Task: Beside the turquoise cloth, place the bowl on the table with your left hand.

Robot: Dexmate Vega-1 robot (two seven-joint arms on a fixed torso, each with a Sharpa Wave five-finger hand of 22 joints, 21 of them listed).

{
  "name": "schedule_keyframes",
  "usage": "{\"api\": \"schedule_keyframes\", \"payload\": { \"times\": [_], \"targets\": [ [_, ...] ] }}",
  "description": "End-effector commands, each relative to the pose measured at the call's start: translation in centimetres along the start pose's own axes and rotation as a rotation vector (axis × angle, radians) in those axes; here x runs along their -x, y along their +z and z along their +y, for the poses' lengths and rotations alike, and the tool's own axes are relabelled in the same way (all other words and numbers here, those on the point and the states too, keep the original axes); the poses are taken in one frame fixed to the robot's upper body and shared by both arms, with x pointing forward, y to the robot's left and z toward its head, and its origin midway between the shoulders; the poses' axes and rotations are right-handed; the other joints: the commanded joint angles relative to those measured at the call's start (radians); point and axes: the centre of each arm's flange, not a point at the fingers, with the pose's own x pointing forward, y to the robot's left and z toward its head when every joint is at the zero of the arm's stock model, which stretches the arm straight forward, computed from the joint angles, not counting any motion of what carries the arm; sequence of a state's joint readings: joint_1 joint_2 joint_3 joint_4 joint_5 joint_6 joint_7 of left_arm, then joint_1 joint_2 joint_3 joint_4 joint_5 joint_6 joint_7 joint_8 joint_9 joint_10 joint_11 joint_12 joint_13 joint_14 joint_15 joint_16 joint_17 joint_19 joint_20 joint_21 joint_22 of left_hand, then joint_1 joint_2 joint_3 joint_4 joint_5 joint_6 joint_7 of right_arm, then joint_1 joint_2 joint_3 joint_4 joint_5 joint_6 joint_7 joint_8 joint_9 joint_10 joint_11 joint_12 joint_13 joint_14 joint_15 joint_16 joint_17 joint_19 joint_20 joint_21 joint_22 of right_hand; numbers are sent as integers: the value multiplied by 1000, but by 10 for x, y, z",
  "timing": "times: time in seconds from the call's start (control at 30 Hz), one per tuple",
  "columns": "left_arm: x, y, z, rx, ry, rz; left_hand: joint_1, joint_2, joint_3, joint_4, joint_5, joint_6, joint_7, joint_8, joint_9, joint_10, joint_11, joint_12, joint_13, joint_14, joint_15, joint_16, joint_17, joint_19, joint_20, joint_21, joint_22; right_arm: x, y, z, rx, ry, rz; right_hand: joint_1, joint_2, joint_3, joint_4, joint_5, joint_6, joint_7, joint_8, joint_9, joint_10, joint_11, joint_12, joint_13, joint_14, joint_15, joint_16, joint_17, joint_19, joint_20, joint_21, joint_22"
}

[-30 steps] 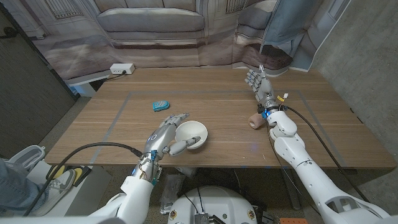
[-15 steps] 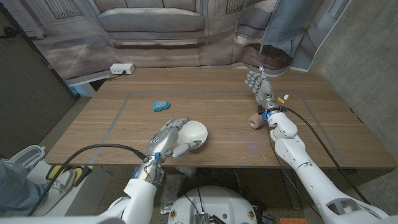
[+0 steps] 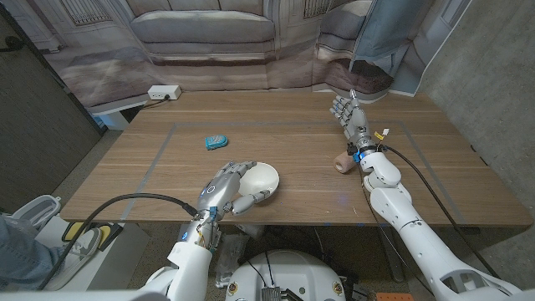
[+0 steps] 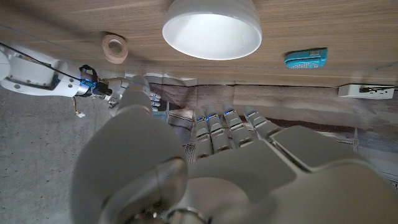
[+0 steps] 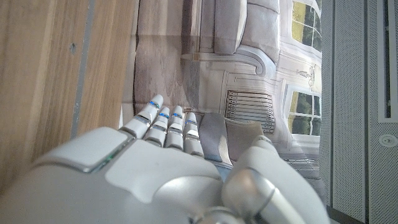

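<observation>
- Since the earlier frames, the left hand (image 3: pixel 224 191) has barely been moving, and the glossy white round bowl (image 3: pixel 258 179) is tipping up on its side instead of sitting level.
- The left hand is now sitting just beside the bowl on its near-left side; its fingertips are looking close to or touching the rim, but a firm grip is not plain, and in the left wrist view the bowl (image 4: pixel 211 28) is standing apart from the fingers. I cannot tell whether it is holding.
- The bowl is lying well apart from the small turquoise cloth (image 3: pixel 216 142), nearer the front edge than the cloth is.
- The right hand (image 3: pixel 349 113) is standing with fingers apart, holding nothing, far to the bowl's right; a small tan tape roll (image 3: pixel 343 162) is lying near its wrist.
- Judging by looks, the bowl is stiff, light, slippery and breakable; pinching its rim is seeming the safest hold.
- The brown wooden table (image 3: pixel 418 176) is offering a flat, smooth surface; a printed sofa backdrop is hanging behind it.
</observation>
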State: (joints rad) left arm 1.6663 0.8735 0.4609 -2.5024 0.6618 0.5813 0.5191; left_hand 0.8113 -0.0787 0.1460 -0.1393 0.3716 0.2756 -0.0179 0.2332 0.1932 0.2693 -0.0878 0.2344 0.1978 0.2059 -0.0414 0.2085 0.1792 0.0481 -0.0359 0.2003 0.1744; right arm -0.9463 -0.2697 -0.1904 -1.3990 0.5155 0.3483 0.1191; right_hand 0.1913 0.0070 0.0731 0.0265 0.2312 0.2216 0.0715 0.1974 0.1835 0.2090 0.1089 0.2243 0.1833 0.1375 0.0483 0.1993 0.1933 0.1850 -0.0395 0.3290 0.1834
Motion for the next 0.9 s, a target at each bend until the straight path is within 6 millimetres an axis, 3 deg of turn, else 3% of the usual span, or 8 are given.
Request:
{"api": "schedule_keyframes", "payload": {
  "times": [0.03, 0.33, 0.9],
  "targets": [
    [-4, -6, -2, -9, -10, 21, 13, -1, -4, 1, 2, 8, -1, 3, 2, 6, -5, -1, 4, 9, -36, 0, 6, 8, -50, 6, 5, 3, 1, -2, 0, -13, -2, 2, 1, -4, 0, 7, 10, 4, -1, 2, 9, -2, 0, 4, 7, 1, -1, 1, 7, -2, -3, 6],
    [-10, -11, -7, 24, -33, 15, 14, 0, -7, 4, 2, 15, -4, 4, 2, 13, -10, 0, 5, 13, -39, -1, 6, 10, -49, 6, 5, 5, 0, -3, 2, -11, 1, 2, 2, -5, 0, 7, 10, 5, -1, 2, 9, -4, -1, 4, 7, 3, -2, 1, 8, -2, -5, 6],
    [-14, 5, -19, -12, -70, 17, 18, 1, -11, 7, 1, 27, -8, 3, 2, 24, -19, -1, 5, 20, -43, -3, 6, 14, -47, 5, 5, 6, 0, -9, -13, -16, -6, 2, 3, -6, -1, 7, 11, 4, -1, 2, 10, -4, -2, 4, 7, 3, -2, 1, 9, -2, -8, 6]
  ]
}}
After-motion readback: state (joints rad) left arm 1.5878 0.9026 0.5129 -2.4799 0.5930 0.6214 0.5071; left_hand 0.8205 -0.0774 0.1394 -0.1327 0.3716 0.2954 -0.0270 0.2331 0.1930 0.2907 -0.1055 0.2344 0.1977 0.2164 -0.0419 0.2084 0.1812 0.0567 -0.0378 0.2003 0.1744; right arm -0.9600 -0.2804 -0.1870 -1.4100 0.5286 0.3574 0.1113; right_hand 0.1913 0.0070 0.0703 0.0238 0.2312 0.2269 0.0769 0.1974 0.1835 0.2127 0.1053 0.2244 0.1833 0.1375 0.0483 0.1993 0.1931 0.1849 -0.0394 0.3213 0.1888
